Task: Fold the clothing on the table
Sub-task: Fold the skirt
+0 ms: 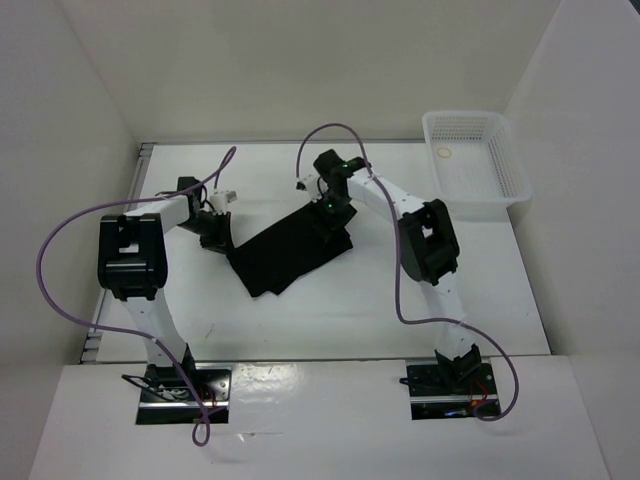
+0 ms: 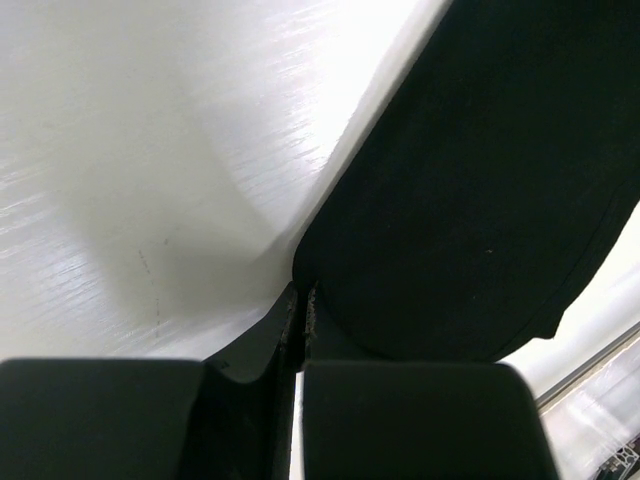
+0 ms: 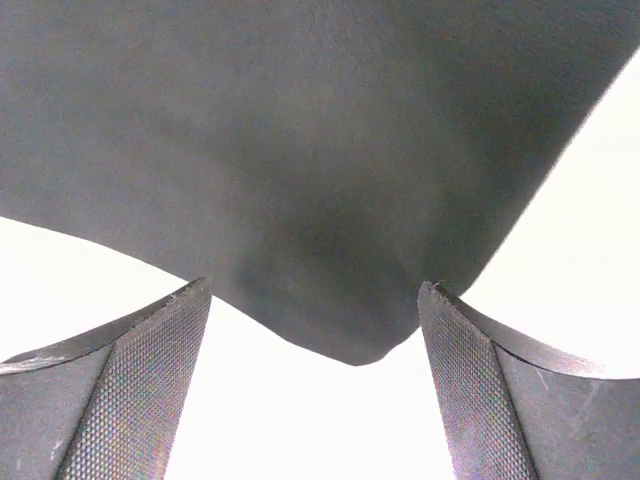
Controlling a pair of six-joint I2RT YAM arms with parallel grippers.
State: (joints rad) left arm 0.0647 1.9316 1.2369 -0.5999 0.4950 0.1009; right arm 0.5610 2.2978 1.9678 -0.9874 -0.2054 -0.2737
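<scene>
The white table (image 1: 350, 310) carries the black clothing (image 1: 285, 250), which lies flat between the two arms. The left gripper (image 2: 302, 295) has its jaws pinched together on one corner of the fabric. The right gripper (image 3: 315, 290) stands with its jaws wide apart, and another corner lies loose between them, touching neither.

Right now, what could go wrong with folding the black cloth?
1. The left jaws are shut on just a corner of the black garment, so it might slip out when lifted.
2. The right jaws stand open around another corner without gripping it, so closing could miss.
3. If only one side lifts, the garment may bunch on the table.
</scene>
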